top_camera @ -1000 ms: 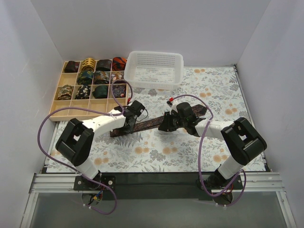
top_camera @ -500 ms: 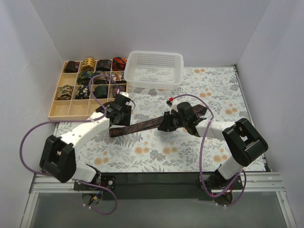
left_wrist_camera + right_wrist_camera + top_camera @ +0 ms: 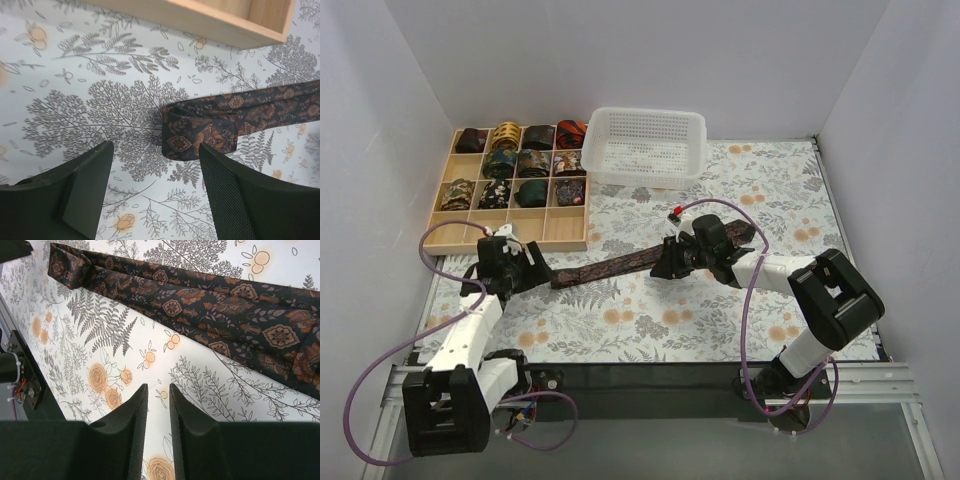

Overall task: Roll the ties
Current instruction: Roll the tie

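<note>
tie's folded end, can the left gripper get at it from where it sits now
Probably yes: the left gripper is open and the tie's folded end lies flat just ahead of it, nothing between them; the wooden tray stands clear beyond.

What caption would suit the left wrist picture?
Open left gripper poised over the folded end of the tie, near the tray.

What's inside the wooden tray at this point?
Rolled ties fill the three back rows of the wooden tray, except for one empty slot on the left; the front row shows only bare wood. Anything beneath the coils is covered.
</note>
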`<state>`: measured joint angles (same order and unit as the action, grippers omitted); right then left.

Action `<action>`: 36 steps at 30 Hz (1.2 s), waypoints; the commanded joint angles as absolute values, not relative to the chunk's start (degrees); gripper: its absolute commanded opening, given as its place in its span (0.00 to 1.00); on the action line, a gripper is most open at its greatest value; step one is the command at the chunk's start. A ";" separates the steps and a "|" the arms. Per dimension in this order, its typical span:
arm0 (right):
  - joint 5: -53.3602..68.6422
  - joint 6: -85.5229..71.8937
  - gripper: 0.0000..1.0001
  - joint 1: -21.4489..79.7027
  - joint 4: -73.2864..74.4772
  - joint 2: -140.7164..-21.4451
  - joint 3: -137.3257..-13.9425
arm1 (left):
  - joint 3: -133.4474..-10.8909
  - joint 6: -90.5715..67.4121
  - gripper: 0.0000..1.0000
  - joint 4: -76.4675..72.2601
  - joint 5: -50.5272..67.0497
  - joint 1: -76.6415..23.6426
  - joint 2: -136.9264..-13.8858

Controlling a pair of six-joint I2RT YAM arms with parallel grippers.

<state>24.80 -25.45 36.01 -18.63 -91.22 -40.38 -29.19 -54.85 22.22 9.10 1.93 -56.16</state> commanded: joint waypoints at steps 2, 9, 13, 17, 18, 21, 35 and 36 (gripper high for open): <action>26.54 -24.26 0.27 35.68 -20.74 -89.30 -41.05 | -25.93 -56.69 0.64 13.89 24.68 6.67 -58.26; 26.63 -23.91 0.27 35.68 -20.83 -89.47 -40.87 | -22.42 -60.98 0.64 6.60 32.60 7.21 -61.87; 26.63 -23.82 0.26 35.77 -20.83 -89.74 -41.04 | -20.48 -62.75 0.59 3.61 33.66 7.21 -63.45; 26.89 -23.82 0.26 35.77 -21.00 -90.18 -40.96 | -20.13 -63.54 0.56 3.52 31.91 7.21 -63.90; 26.89 -23.91 0.26 35.77 -21.01 -90.18 -40.96 | -19.78 -64.15 0.54 3.43 31.82 7.21 -63.98; 26.63 -23.91 0.26 35.68 -21.09 -89.91 -40.96 | -17.68 -67.67 0.49 0.71 32.26 6.24 -64.25; 25.22 -22.06 0.26 35.51 -19.60 -85.61 -39.99 | -27.40 -57.16 0.77 10.97 21.01 -2.64 -58.10; 25.22 -21.80 0.26 35.51 -19.25 -84.82 -39.99 | -28.38 -51.47 0.79 12.03 21.01 -2.72 -58.10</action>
